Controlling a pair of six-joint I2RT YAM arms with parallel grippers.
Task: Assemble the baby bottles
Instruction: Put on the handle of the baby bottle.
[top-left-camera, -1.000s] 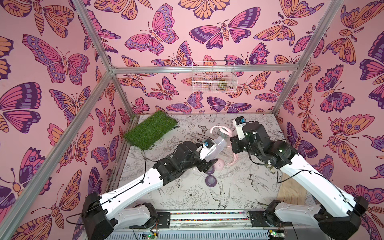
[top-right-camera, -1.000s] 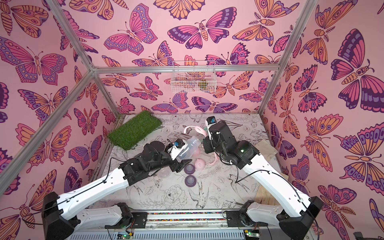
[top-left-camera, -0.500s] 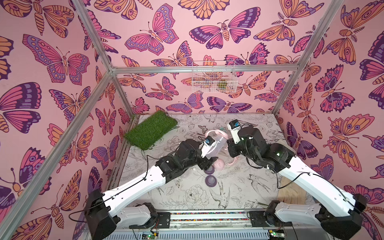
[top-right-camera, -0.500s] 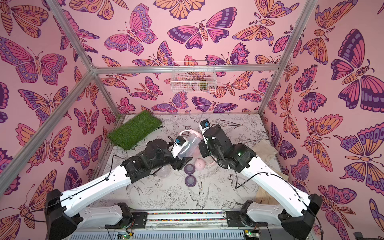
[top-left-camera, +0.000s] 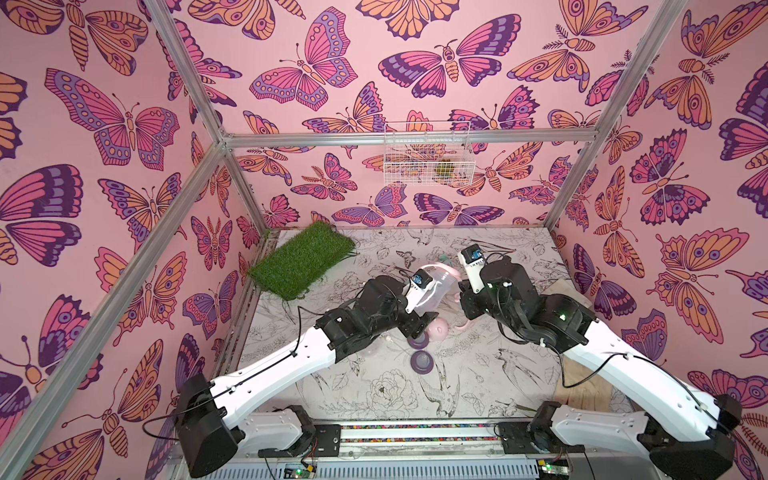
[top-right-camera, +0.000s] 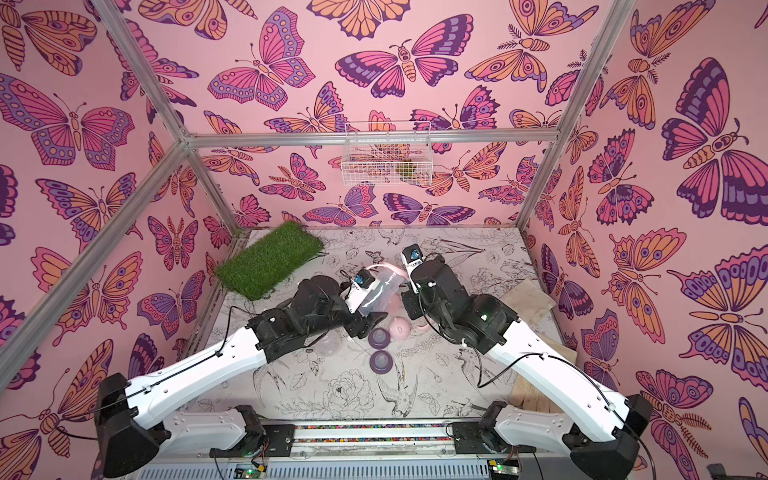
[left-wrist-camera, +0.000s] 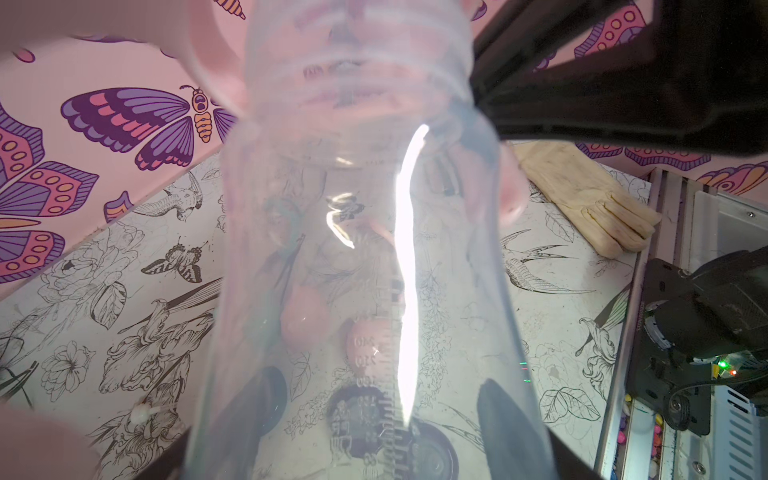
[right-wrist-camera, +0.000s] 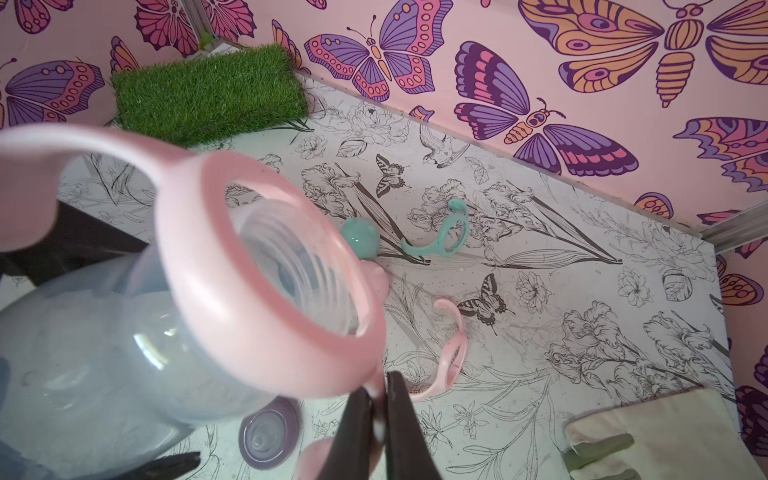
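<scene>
Two arms meet over the middle of the counter (top-left-camera: 374, 390). At the far left lies a grass mat (top-left-camera: 301, 259). The left tool (top-left-camera: 417, 318) grips a clear bottle (top-left-camera: 432, 291) round its lower body, with its jaws part-way apart on either side. It holds the bottle tilted above the counter, neck toward the far right.

On the counter just near of that tool lies a purple collar (top-left-camera: 417, 341), with a second collar (top-left-camera: 422, 360) nearer still. A pink cap (top-left-camera: 438, 329) lies to their right.

A pink ring (right-wrist-camera: 249, 340) is held at the mouth of the bottle's threaded neck. The right tool (right-wrist-camera: 380, 395) is pinched tight on that ring, though whether on its rim or its handle I cannot tell. A spare ring (right-wrist-camera: 451, 353), also pink, lies on the counter beneath.

Beyond the bottle, toward the far wall, lie a teal cap (right-wrist-camera: 359, 239) and a teal ring (right-wrist-camera: 449, 232). A pale glove (left-wrist-camera: 590, 208) lies at the right side.
</scene>
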